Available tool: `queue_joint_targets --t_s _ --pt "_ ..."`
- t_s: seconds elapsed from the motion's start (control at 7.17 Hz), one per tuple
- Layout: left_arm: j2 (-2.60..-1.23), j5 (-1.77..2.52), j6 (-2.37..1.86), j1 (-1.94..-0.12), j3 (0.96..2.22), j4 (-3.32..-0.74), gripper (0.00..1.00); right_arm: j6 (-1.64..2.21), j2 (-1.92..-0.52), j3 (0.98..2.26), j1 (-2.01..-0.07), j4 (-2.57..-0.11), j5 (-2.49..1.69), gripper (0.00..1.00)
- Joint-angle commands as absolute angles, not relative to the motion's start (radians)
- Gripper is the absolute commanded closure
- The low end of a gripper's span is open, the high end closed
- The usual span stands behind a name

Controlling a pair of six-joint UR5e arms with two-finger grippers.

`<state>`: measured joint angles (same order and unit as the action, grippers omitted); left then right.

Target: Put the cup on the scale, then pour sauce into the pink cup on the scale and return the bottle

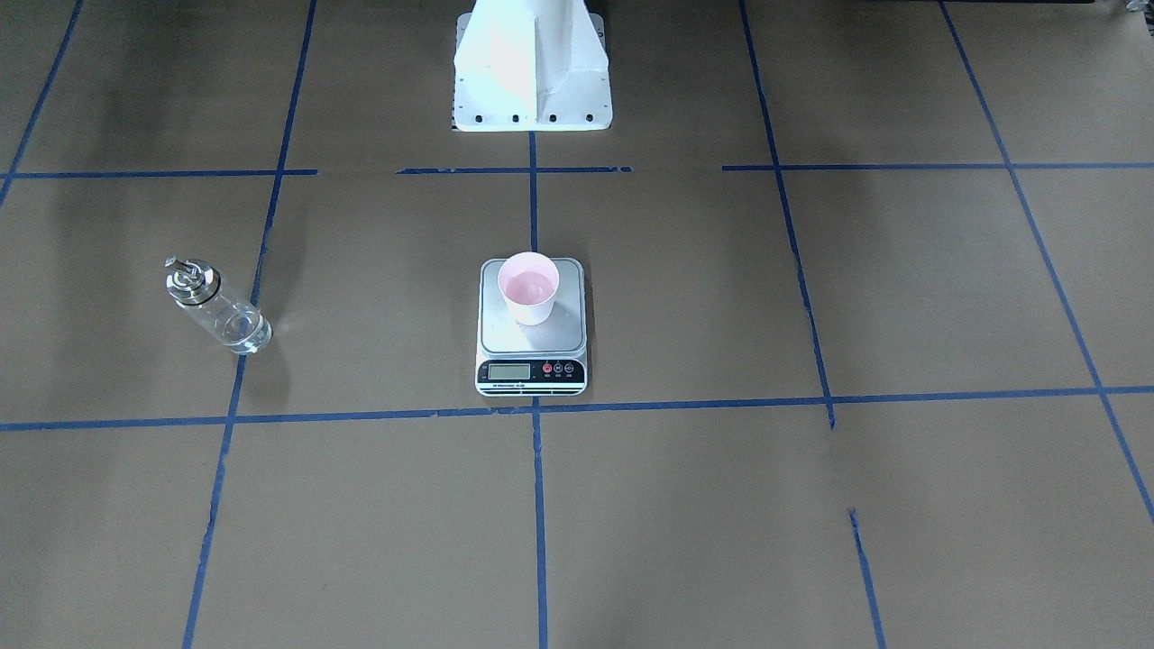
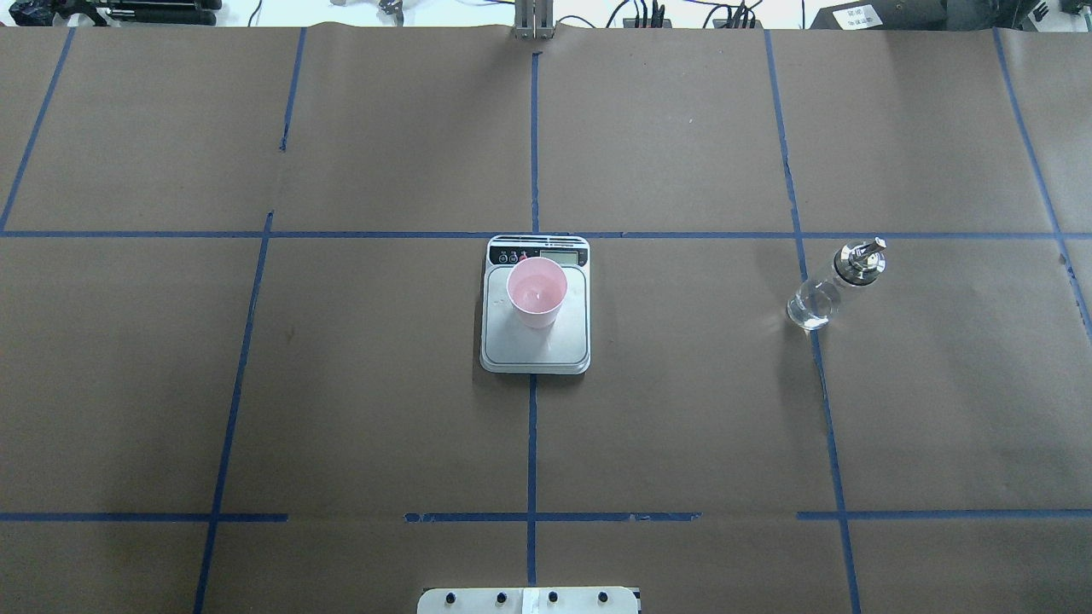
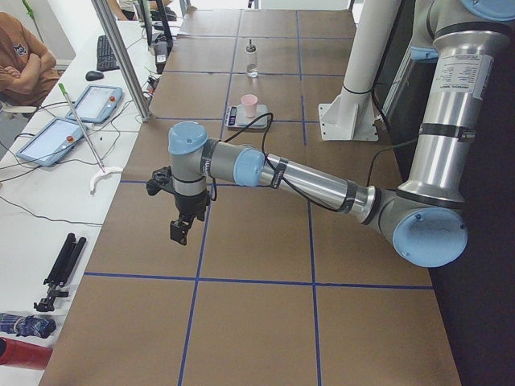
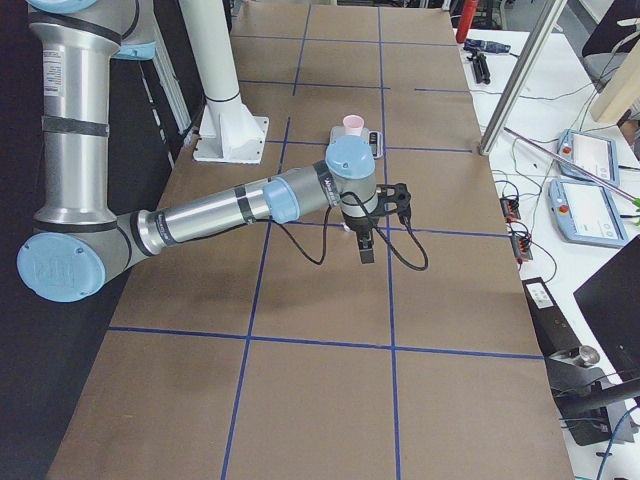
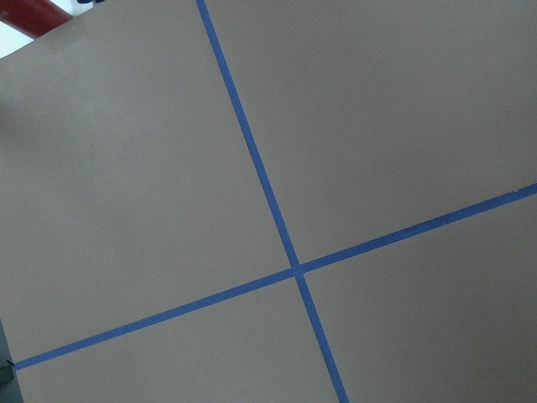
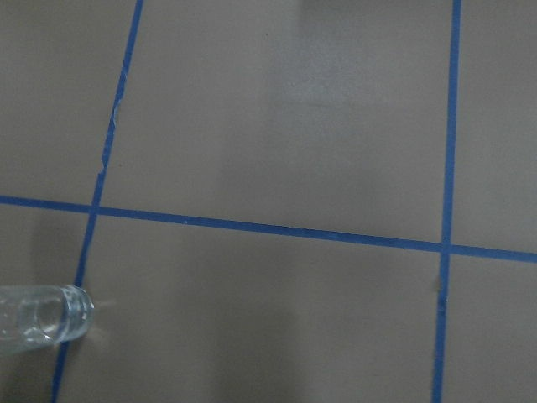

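Note:
The pale pink cup (image 1: pixel 529 287) stands upright on the silver platform of the scale (image 1: pixel 534 342) at the table's middle; both also show in the overhead view, the cup (image 2: pixel 537 292) on the scale (image 2: pixel 546 350). The clear glass bottle (image 2: pixel 832 286) with its metal spout stands on the table on my right side, apart from the scale; its base shows in the right wrist view (image 6: pixel 38 315). The sauce inside is barely visible. My left gripper (image 3: pixel 181 229) and right gripper (image 4: pixel 365 250) hang above bare table, far from these things; the left one is open, but I cannot tell whether the right one is open or shut.
Brown paper with blue tape grid lines (image 2: pixel 532 153) covers the table. My white base pedestal (image 1: pixel 532 68) stands behind the scale. Operators' benches with tablets (image 3: pixel 88 100) and cables run along the far side.

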<state>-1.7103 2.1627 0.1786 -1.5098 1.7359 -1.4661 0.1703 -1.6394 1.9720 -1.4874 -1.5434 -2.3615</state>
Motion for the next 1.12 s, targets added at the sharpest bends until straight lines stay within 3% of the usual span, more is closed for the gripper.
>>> queue_joint_targets --t_s 0.0,0.28,0.56,0.98 --pt "-1.7 2.164 0.198 -1.514 1.697 -1.466 0.0 -0.087 -1.611 1.968 -1.558 -1.777 -2.287 0.0" --pt "-1.701 2.175 0.595 -1.574 1.501 -1.47 0.0 -0.084 -1.62 1.97 -1.566 -1.824 -2.296 0.0" --pt "-1.7 2.334 0.597 -1.578 1.376 -1.477 0.0 -0.069 -1.621 1.939 -1.566 -1.833 -2.36 0.0" --pt "-1.715 2.332 0.527 -1.605 1.384 -1.479 0.0 -0.06 -1.605 1.845 -1.597 -1.819 -2.476 0.0"
